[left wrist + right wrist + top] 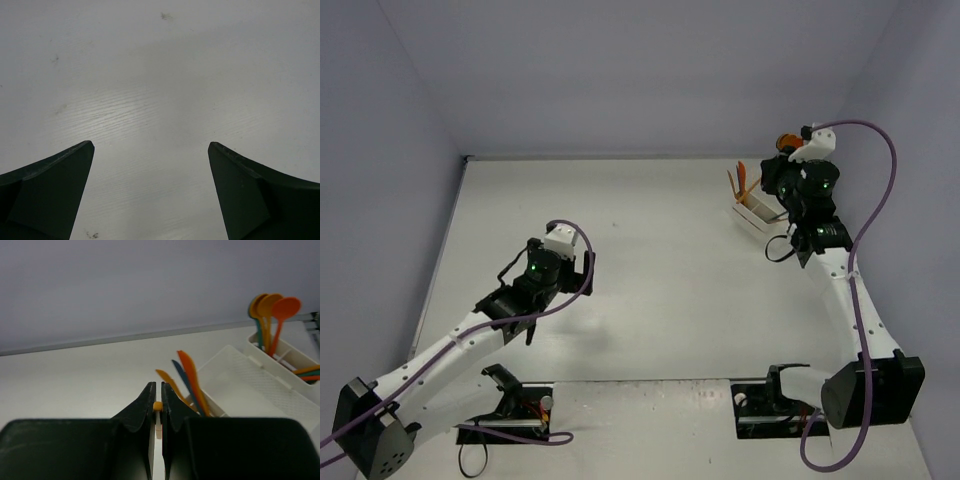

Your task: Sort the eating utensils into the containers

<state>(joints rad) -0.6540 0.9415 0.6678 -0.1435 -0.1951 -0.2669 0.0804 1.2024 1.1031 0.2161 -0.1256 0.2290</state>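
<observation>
My right gripper (pixel 156 385) is shut on a small orange utensil end (pixel 157 406), pinched between the jaws; the rest of that utensil is hidden. Just beyond it, orange and dark blue knives (pixel 191 374) stand in a white bin (pixel 250 385). Orange spoons (pixel 284 310) stand in a farther bin (pixel 280 352). In the top view the right gripper (pixel 770 185) is over the bins (pixel 755 212) at the far right. My left gripper (pixel 151 145) is open and empty over bare table, far from the bins; it also shows in the top view (pixel 560 275).
The grey back wall runs close behind the bins (pixel 150 285), and the right wall is beside them. Teal and orange utensils (pixel 307 373) lie in the farthest bin compartment. White table (pixel 650 260) stretches between the two arms.
</observation>
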